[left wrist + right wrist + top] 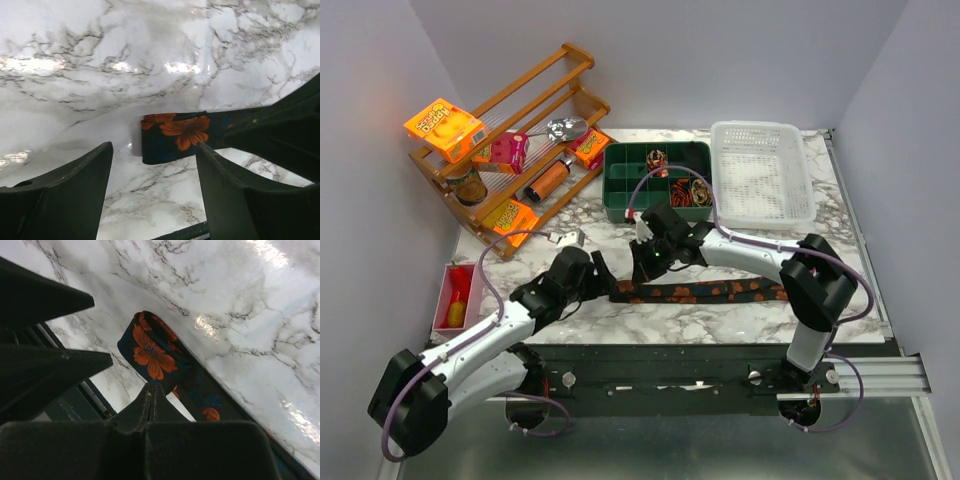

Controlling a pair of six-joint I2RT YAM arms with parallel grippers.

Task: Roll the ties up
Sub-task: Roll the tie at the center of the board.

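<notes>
Your tie [720, 291] lies flat across the counter [720, 325], lower centre of the top view, with its left end folded over. Your right gripper [150, 388], pressed together, is at that fold, though whether it touches the cloth cannot be told. Your left gripper [154, 150] stands spread around the end, ready to take it.

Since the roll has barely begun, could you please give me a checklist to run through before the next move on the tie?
1. The left gripper is open: ok, its jaws stand wide apart, facing the end of the tie.
2. The tie's end is folded over as a start: ok, both wrist views show it.
3. The right gripper is shut: ok, its tips are together at the fold.
4. The right tips are really pinning the fabric: cannot tell.
5. The rest of the tie lies flat and straight on the table: ok.
</notes>
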